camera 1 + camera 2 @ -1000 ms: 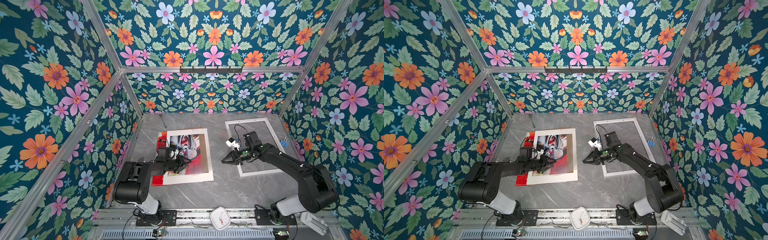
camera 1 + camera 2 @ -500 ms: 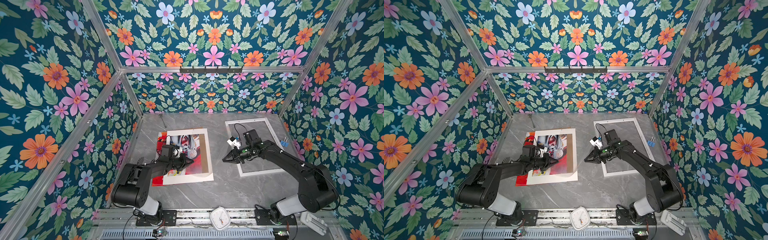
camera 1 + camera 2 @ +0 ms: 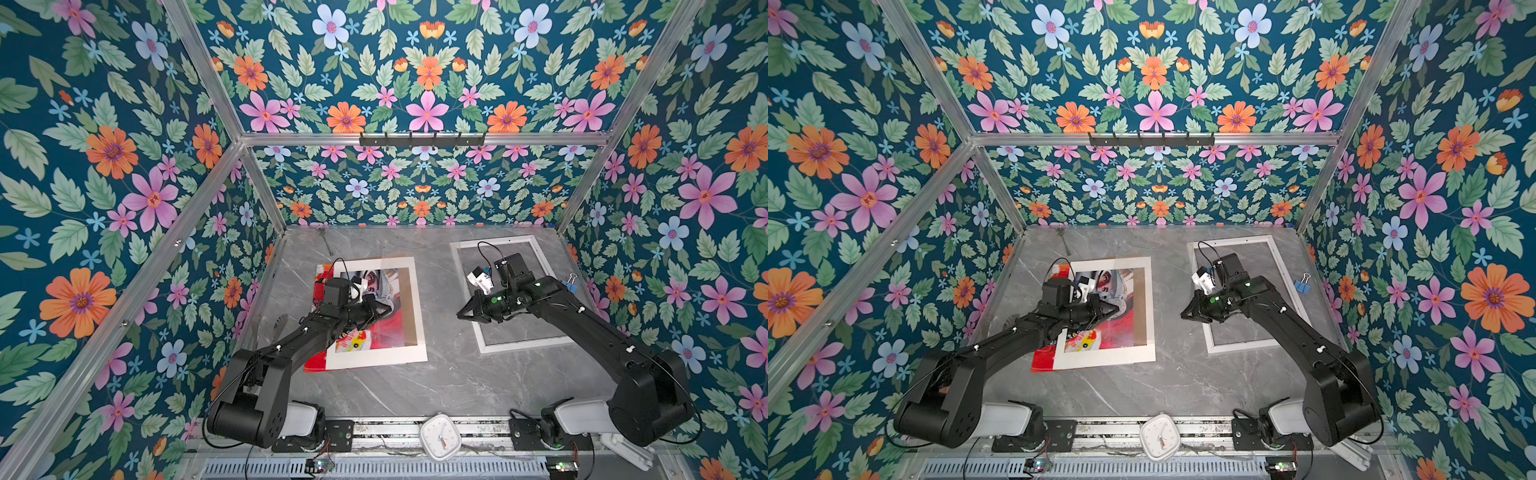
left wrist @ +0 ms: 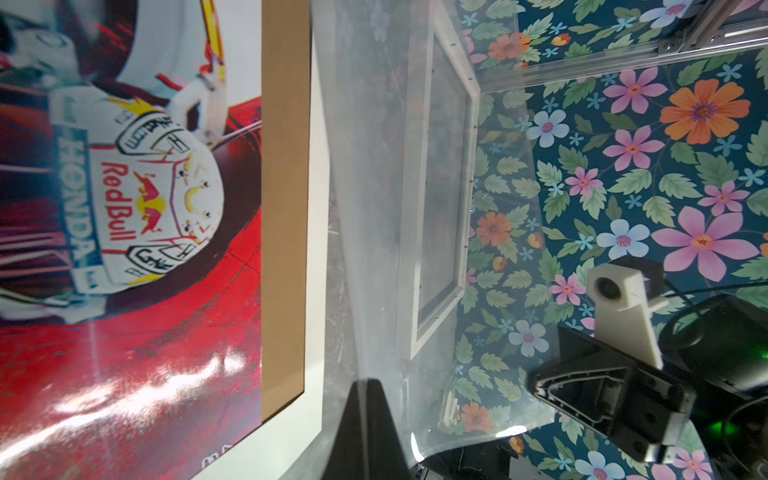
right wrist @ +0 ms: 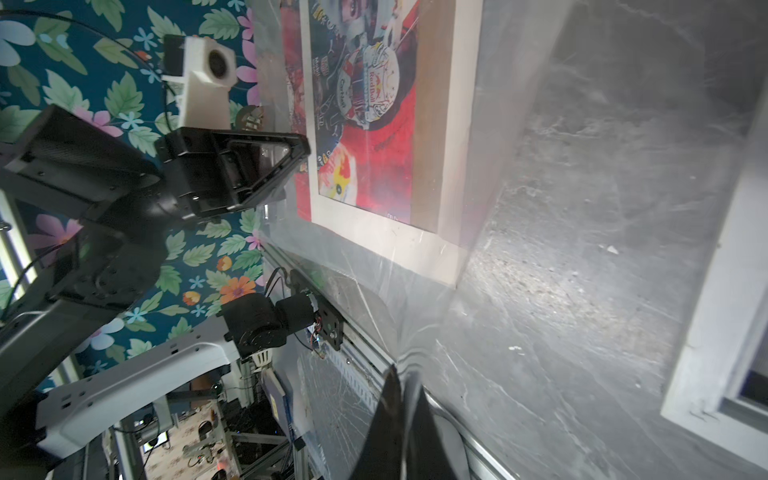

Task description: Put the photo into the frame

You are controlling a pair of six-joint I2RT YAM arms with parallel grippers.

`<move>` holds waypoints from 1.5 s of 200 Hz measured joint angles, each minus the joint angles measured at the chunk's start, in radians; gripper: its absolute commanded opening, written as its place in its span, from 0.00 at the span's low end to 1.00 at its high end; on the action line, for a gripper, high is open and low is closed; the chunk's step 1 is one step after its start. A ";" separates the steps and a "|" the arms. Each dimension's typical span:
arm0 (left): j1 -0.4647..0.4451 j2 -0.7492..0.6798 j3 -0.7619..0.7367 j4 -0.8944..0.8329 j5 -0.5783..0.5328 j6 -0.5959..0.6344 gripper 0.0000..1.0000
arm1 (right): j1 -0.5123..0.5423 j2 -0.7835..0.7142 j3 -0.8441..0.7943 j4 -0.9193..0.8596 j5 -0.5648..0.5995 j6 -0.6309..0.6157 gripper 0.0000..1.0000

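The photo (image 3: 376,332), red with a helmeted driver, lies flat on the table at the left, under a white mat board (image 3: 419,307). It also shows in the left wrist view (image 4: 137,316) and the right wrist view (image 5: 374,137). The white frame (image 3: 528,343) lies flat at the right, seen in both top views (image 3: 1246,346). My left gripper (image 3: 390,309) hovers over the photo, shut on a clear sheet (image 4: 374,249). My right gripper (image 3: 458,314), by the frame's left rail, is shut on the same sheet (image 5: 374,311). Both jaw pairs (image 4: 368,380) (image 5: 395,368) pinch its edge.
A brown backing board (image 4: 284,208) shows through the mat's window, beside the photo. A blue binder clip (image 3: 568,284) lies right of the frame. A white clock (image 3: 440,436) sits on the front rail. Floral walls enclose the grey table (image 3: 449,386).
My left gripper has reached to the right over the photo and its jaws have closed. The right gripper has shifted slightly to the right, staying shut.
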 measured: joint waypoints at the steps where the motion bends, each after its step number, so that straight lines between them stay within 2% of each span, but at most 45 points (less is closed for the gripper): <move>1: -0.001 -0.002 0.001 0.000 -0.001 0.000 0.00 | 0.000 0.000 0.000 0.000 0.002 0.000 0.00; 39: -0.034 -0.025 0.047 -0.011 -0.041 -0.009 0.00 | -0.014 -0.023 0.009 -0.039 0.085 -0.003 0.00; 68: -0.093 0.002 0.094 -0.002 -0.083 -0.035 0.00 | -0.076 -0.055 0.000 -0.052 0.106 -0.002 0.00; 112: -0.211 0.089 0.193 0.013 -0.171 -0.061 0.00 | -0.251 -0.067 -0.044 -0.058 0.067 0.002 0.00; 167: -0.358 0.288 0.344 0.092 -0.256 -0.099 0.00 | -0.487 -0.071 -0.128 -0.018 0.000 0.005 0.00; 202: -0.434 0.403 0.436 0.130 -0.292 -0.109 0.00 | -0.599 -0.098 -0.181 0.023 -0.019 0.027 0.00; 254: -0.500 0.497 0.486 0.168 -0.346 -0.131 0.00 | -0.665 -0.112 -0.217 0.050 -0.005 0.040 0.00; 300: -0.522 0.511 0.483 0.185 -0.386 -0.137 0.00 | -0.692 -0.102 -0.245 0.068 0.016 0.053 0.00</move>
